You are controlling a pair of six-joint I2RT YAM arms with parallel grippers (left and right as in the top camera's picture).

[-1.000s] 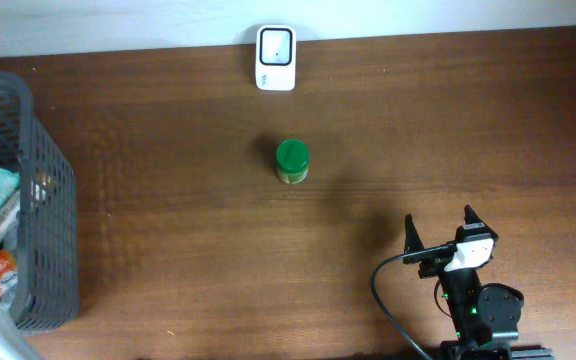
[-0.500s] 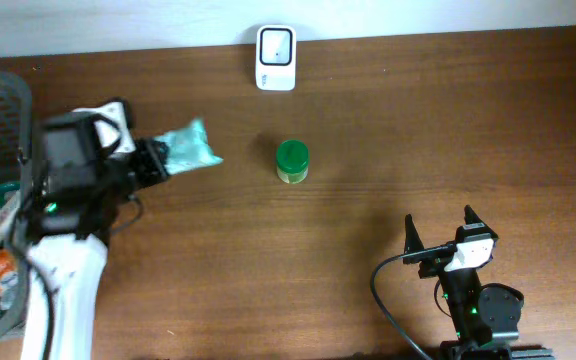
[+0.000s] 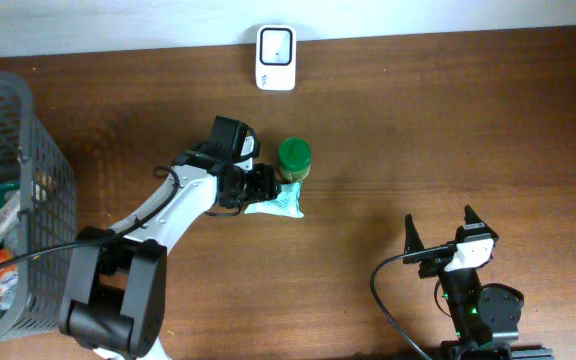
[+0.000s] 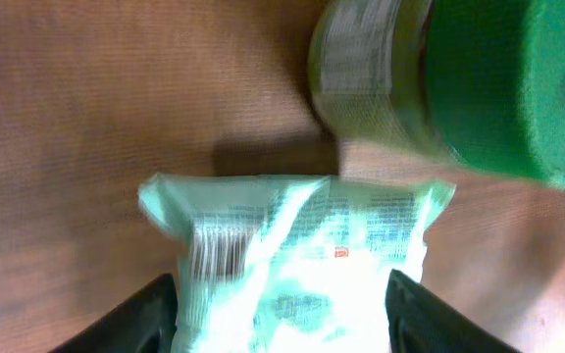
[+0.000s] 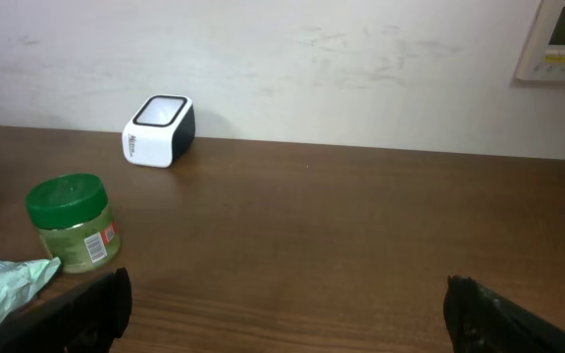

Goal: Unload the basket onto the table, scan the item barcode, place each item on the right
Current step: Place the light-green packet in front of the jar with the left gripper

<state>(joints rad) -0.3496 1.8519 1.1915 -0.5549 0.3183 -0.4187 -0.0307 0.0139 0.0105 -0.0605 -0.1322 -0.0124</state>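
Your left hand is reaching over the middle of the counter, and the pale green packet is lying right at its tips, on the wood. In the left wrist view, the packet is sitting between the two fingers, one on each side of it, with its far end sticking out past them. The fingers are standing well apart with the packet filling the gap. You cannot tell from these views whether they are pressing on it or only flanking it. The barcode is showing on the packet's upper face, towards the left side in that view.

The green-lidded jar is standing upright just beyond the packet. Whether the packet's far corner is touching it is not clear. The white scanner is sitting at the far edge of the counter, well apart from the packet and from the hand.

Your right hand is resting at the near right with its fingers spread wide and nothing between them. The grey basket is standing at the left edge, holding other packets.
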